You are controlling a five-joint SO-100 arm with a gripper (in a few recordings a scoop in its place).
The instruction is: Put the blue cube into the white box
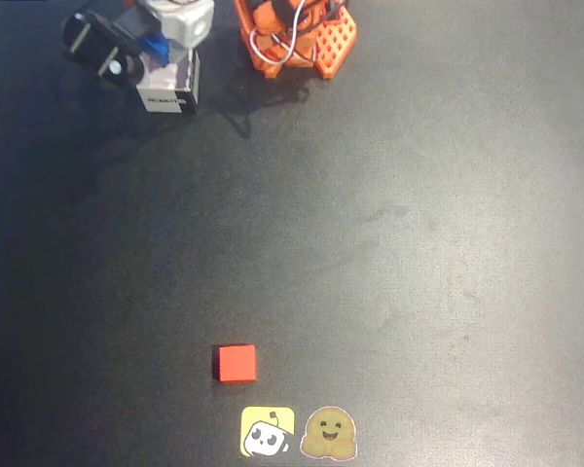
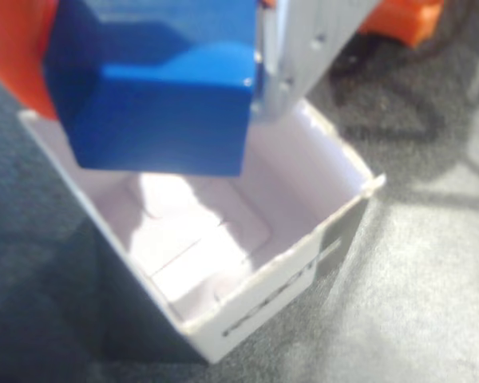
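The gripper [image 2: 156, 88] was closed on the blue cube [image 2: 164, 104], one orange finger [image 2: 16, 56] pressed against its left face and a grey finger [image 2: 303, 48] against its right in the wrist view. The cube hung directly above the open mouth of the white box [image 2: 335, 239], apparently clear of the walls, with the box's pale floor visible beneath it. In the overhead view the white box [image 1: 168, 92] stood near the far left corner of the dark table [image 1: 419, 243], just beside the arm's orange base [image 1: 302, 39], its printed label facing the camera. The red cube [image 1: 236, 363] lay well apart near the table's front edge, above two stickers [image 1: 297, 432]. To finish well, the cube probably wanted lowering a little before release, kept centred so no corner caught the thin rim or tipped the light box.
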